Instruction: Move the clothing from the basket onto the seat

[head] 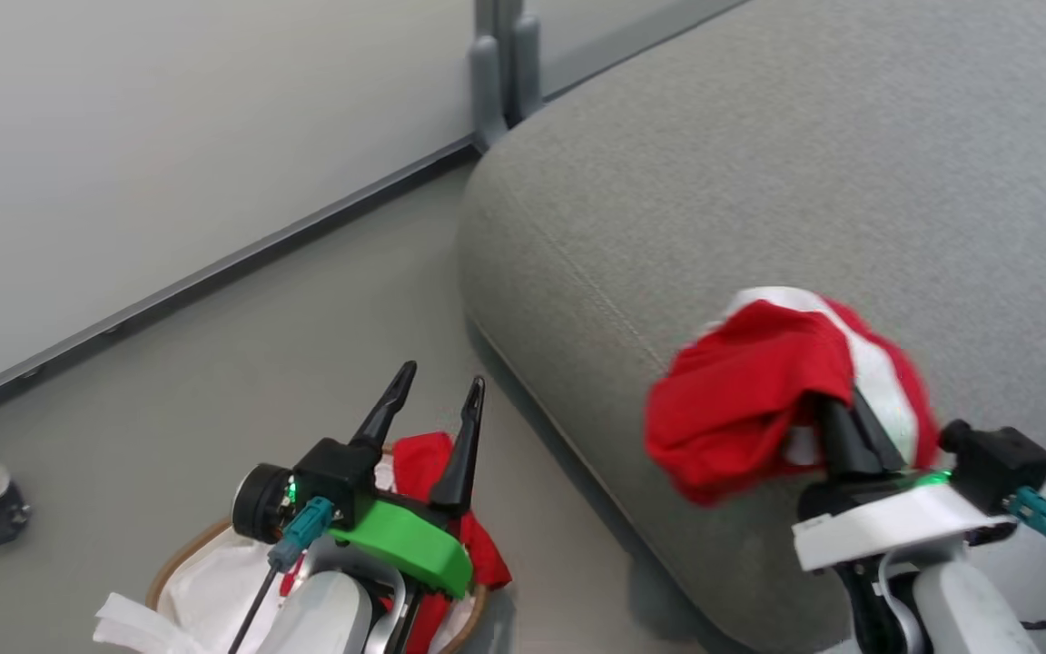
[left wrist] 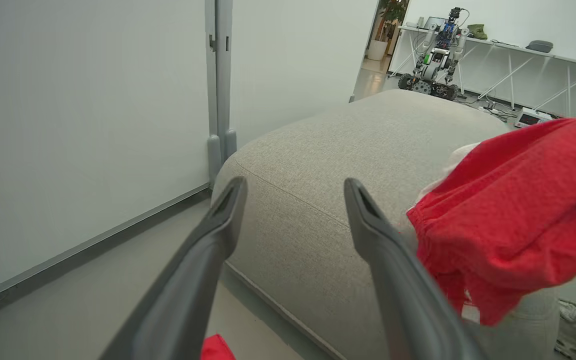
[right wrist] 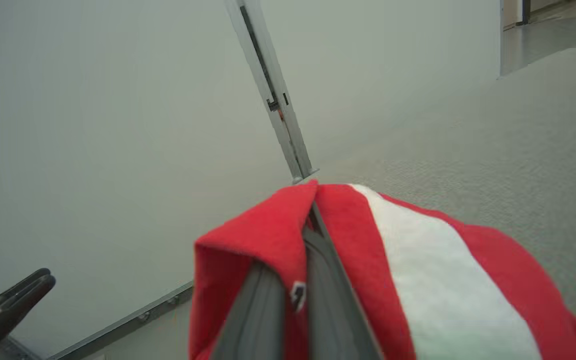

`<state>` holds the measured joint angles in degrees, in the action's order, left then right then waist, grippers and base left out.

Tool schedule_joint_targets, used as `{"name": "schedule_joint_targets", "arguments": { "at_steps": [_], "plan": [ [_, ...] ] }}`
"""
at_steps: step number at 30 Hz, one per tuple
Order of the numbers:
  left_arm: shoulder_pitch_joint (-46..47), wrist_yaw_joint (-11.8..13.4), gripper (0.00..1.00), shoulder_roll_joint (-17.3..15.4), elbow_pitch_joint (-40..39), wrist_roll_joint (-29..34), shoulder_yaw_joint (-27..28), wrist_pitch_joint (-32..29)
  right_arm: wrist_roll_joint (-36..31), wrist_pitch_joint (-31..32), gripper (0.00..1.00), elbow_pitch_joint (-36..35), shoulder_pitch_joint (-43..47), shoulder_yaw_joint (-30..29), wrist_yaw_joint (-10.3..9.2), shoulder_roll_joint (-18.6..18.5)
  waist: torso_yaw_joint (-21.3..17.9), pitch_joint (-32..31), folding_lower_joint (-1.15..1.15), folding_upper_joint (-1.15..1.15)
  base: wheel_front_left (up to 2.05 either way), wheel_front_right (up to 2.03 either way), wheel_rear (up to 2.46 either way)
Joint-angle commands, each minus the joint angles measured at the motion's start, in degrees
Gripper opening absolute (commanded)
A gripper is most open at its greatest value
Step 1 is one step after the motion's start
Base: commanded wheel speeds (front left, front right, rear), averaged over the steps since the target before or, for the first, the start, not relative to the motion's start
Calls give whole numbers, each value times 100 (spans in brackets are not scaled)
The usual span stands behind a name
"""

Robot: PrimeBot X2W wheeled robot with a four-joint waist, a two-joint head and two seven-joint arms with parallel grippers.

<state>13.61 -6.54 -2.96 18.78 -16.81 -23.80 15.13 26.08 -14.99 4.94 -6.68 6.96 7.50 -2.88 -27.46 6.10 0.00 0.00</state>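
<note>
Grey woven upholstery forms the largest thing: the seat [head: 804,163] is spread from twelve to five o'clock of the head view, its rounded edge and stitched seam running down toward six. A pale wall panel [head: 169,136] is seen from nine to twelve o'clock, with grey floor [head: 260,363] below it. At one o'clock of the left wrist view another wheeled robot [left wrist: 433,65] is seen far off.

At seven o'clock of the head view the basket [head: 180,549] is cut by the bottom edge, its brown rim and white liner [head: 205,581] showing. Some of the clothing [head: 423,459], bright red, is seen lying in it behind the left arm.

A red garment [head: 741,404] with a broad white stripe is held at four o'clock above the seat's front edge. It is draped over the right gripper [right wrist: 311,227], whose two fingers are pressed together on the cloth. Whether the garment touches the cushion cannot be told.

The left gripper [head: 442,375] is held above the basket, its fingers spread apart with nothing between them.

A small white mark [right wrist: 298,295] is borne on the red cloth beside the right fingers; it is too small to be read.
</note>
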Motion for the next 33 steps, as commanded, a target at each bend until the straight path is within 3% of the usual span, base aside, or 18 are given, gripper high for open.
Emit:
{"name": "schedule_joint_targets", "arguments": {
  "at_steps": [1, 7, 15, 27, 33],
  "plan": [
    [94, -28, 100, -29, 46, 26, -12, 3, 27, -29, 0, -73, 90, -122, -2, -7, -326, 181, 0, 0, 0, 0, 0],
    [174, -73, 100, -17, 106, 67, -156, 4, 16, -29, 0, -191, 220, -589, -2, -7, -342, 298, 0, 0, 0, 0, 0],
    [185, -94, 100, -90, 24, 212, -157, 3, -436, -30, 0, 76, -654, -719, -2, -7, -307, 693, 0, 0, 0, 0, 0],
    [844, -103, 100, -352, -145, 147, -596, 4, -1559, -30, 0, 1442, -2826, -1636, -4, -33, 579, 1757, 0, 0, 0, 0, 0],
    [1177, -104, 100, -481, -257, 97, -829, 4, -2057, -29, 0, 2223, -3761, -2215, -4, -418, 1001, 2281, 0, 0, 0, 0, 0]
  ]
}}
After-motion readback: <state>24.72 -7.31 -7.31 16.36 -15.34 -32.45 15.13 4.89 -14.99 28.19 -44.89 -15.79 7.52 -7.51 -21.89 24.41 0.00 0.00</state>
